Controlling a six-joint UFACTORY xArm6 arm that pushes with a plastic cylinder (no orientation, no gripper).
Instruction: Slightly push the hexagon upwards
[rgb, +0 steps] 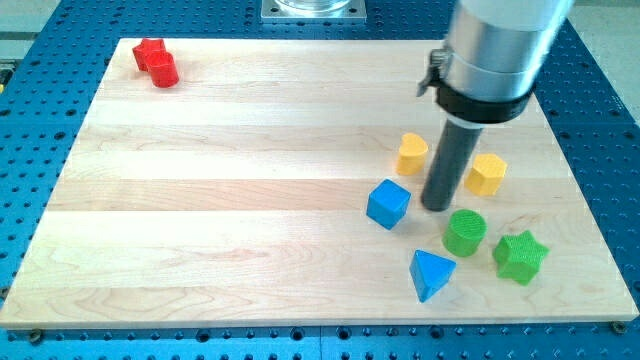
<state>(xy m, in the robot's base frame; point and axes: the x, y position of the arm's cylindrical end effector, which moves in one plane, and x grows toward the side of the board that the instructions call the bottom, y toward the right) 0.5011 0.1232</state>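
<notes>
**Camera view: my tip among the blocks**

My tip (436, 207) rests on the wooden surface (230, 200); a bare rod, it holds nothing. It stands between the blue cube (388, 204) and the yellow hexagon (487, 174), which lies just to the view's right. A yellow block (412, 154) sits up-left; a green cylinder (465, 232) sits just below.

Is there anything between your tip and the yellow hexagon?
No. In the camera view, only bare wood lies between my tip and the yellow hexagon, which sits up and to the view's right.
</notes>
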